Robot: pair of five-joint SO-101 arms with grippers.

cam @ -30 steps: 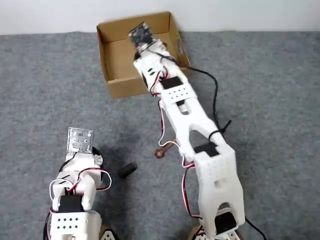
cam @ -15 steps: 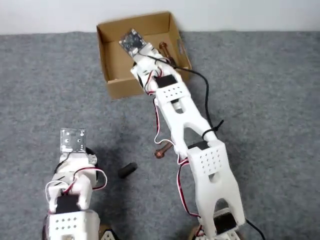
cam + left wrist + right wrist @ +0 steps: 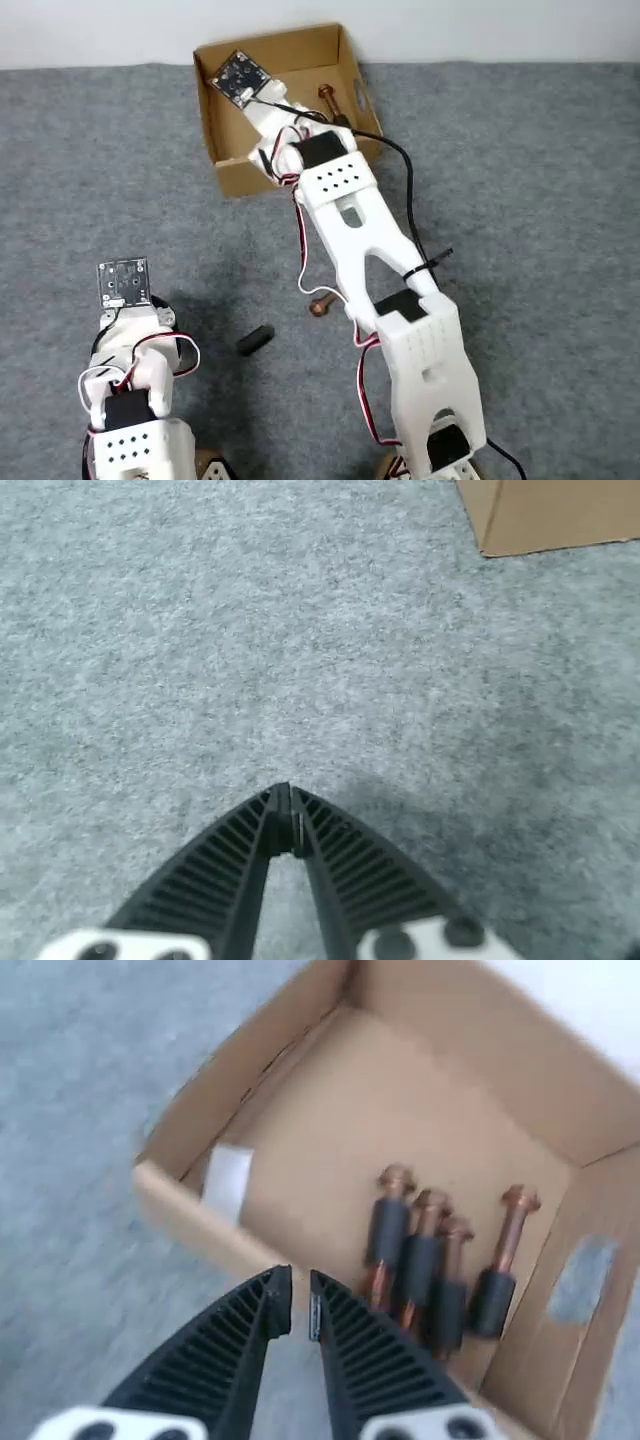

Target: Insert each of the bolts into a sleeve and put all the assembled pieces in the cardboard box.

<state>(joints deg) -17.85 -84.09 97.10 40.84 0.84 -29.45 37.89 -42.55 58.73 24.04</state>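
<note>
**A:** Why is the right arm (image 3: 360, 220) stretched across the surface (image 3: 560, 200) to the cardboard box (image 3: 228, 175)?

**B:** I'd judge that's the drop-off spot. Its jaws hang about over the box's near wall, all but closed, with nothing between them. The left arm (image 3: 130, 400) sits folded well short of the box, jaws pressed together and empty. It's probably out of the way until needed.

**A:** And the finished work?

**B:** Four assembled pieces (image 3: 430, 1260) lie flat inside the box, side by side along one side wall. Their long axes are roughly parallel, with the bolt heads towards the box's far wall and the sleeved ends nearer its near wall.

**A:** Anything left outside?

**B:** One bolt (image 3: 320, 306) and one sleeve (image 3: 255, 339), well apart from the box on the arms' side, near each other but not touching. Both lie slantwise. The bolt's head points away from the box, and its shank runs under the right arm.
</note>
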